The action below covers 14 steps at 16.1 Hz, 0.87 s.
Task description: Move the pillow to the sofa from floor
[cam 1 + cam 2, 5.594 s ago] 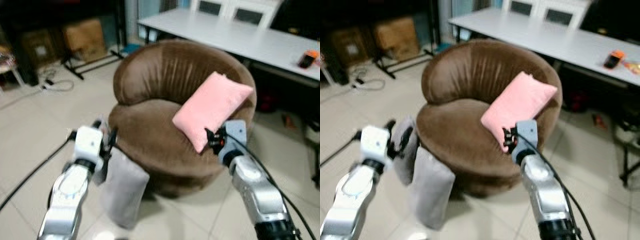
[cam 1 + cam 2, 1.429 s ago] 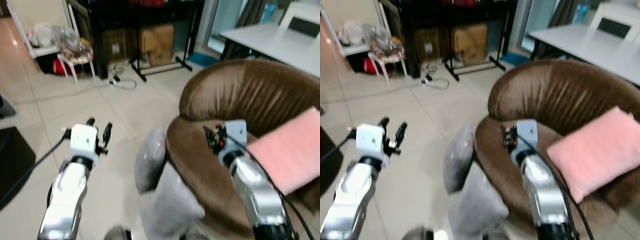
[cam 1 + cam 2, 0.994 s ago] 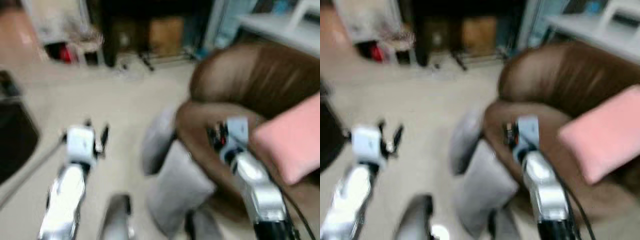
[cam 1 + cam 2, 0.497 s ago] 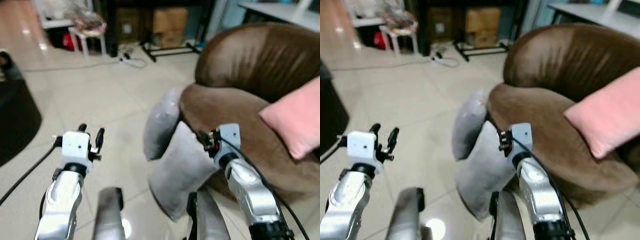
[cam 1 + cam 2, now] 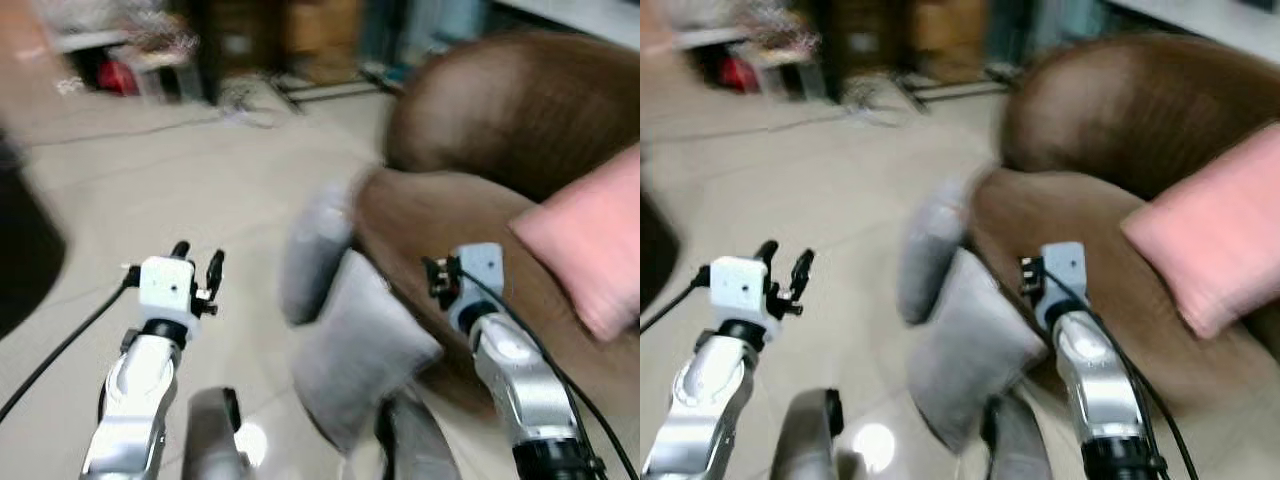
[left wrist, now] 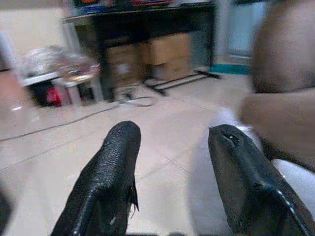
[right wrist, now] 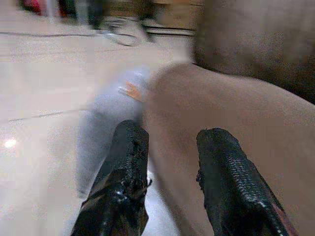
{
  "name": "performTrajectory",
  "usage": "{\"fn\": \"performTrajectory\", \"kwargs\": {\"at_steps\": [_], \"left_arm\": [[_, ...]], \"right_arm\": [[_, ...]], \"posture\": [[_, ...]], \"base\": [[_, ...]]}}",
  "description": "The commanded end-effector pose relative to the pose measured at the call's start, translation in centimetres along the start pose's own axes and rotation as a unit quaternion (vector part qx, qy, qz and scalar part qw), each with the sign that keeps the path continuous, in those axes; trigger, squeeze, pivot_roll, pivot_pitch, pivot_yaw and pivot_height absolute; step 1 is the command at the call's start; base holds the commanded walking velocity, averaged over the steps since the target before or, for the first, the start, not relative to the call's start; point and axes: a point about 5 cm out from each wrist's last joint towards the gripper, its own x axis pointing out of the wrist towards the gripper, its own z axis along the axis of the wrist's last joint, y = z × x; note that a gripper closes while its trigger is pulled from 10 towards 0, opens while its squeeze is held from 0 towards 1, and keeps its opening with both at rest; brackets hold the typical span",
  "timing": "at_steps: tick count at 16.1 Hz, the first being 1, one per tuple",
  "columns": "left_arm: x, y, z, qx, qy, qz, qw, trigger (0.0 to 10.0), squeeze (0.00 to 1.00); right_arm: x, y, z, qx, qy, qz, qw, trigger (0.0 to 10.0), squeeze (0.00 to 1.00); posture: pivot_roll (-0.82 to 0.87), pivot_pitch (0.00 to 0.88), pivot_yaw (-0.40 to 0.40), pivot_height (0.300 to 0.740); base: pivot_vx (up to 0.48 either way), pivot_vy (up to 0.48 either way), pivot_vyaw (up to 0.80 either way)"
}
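Pillows lie at the foot of the brown sofa (image 5: pixel 500 150): one grey pillow (image 5: pixel 362 345) stands tilted on the tiled floor (image 5: pixel 170 190) and leans against the front of the sofa seat, and a second grey pillow (image 5: pixel 315 250) stands just behind it, also touching the sofa. A pink pillow (image 5: pixel 590 235) already rests on the sofa seat, against the backrest. The left end effector (image 5: pixel 196 262) hangs over the bare floor, well apart from the grey pillows, with its two black fingers (image 6: pixel 110 172) spread and nothing between them. The right end effector (image 5: pixel 436 278) is in front of the sofa seat edge, near the upper corner of the leaning grey pillow; its fingers (image 7: pixel 224 167) are also apart and empty. The head views are blurred.
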Motion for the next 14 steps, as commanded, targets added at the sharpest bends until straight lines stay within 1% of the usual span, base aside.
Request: {"fn": "performTrajectory", "kwargs": {"at_steps": [1,2,4,6,8,11,12,14], "left_arm": [[-0.1,0.1,0.1,-0.001,-0.002,0.0,1.0,10.0,0.0],[-0.1,0.1,0.1,-0.001,-0.003,-0.001,1.0,10.0,0.0],[-0.1,0.1,0.1,-0.002,-0.001,0.001,1.0,10.0,0.0],[0.0,0.2,0.0,0.0,0.0,0.002,1.0,10.0,0.0],[0.0,0.2,0.0,0.002,0.001,0.0,1.0,10.0,0.0],[0.4,0.1,0.0,0.012,0.005,-0.025,1.0,10.0,0.0],[0.6,0.0,-0.1,0.015,0.005,-0.034,0.999,10.0,0.0],[0.6,-0.1,-0.1,0.015,0.008,-0.044,0.999,10.0,0.0]], "right_arm": [[0.2,0.7,0.4,0.011,-0.008,0.017,1.0,10.0,0.0],[0.1,0.9,0.2,0.014,-0.001,0.026,1.0,10.0,0.0],[0.1,1.0,0.0,0.001,0.005,0.043,0.999,10.0,0.0],[0.2,0.9,0.0,0.003,0.008,0.042,0.999,10.0,0.0],[0.4,0.8,0.0,0.001,0.01,0.043,0.999,10.0,0.0],[1.0,0.7,-0.7,-0.018,0.035,0.058,0.998,10.0,0.0],[1.4,0.7,-1.0,-0.014,0.041,0.059,0.997,10.0,0.0],[1.8,0.7,-1.1,-0.007,0.046,0.059,0.997,10.0,0.0]], "posture": [[-0.05,0.0,-0.064,0.529],[-0.05,0.0,-0.064,0.529],[-0.05,0.0,-0.064,0.529],[-0.05,0.0,-0.063,0.529],[-0.05,0.0,-0.062,0.509],[-0.05,0.0,-0.049,0.474],[-0.05,0.0,-0.044,0.459],[-0.05,0.0,-0.042,0.449]], "base": [[0.319,0.0,0.43],[0.304,0.0,0.0],[0.0,0.0,0.0],[0.0,0.0,0.0],[0.0,0.0,0.0],[0.0,0.0,0.0],[0.0,0.0,0.0],[0.0,0.0,0.0]]}}
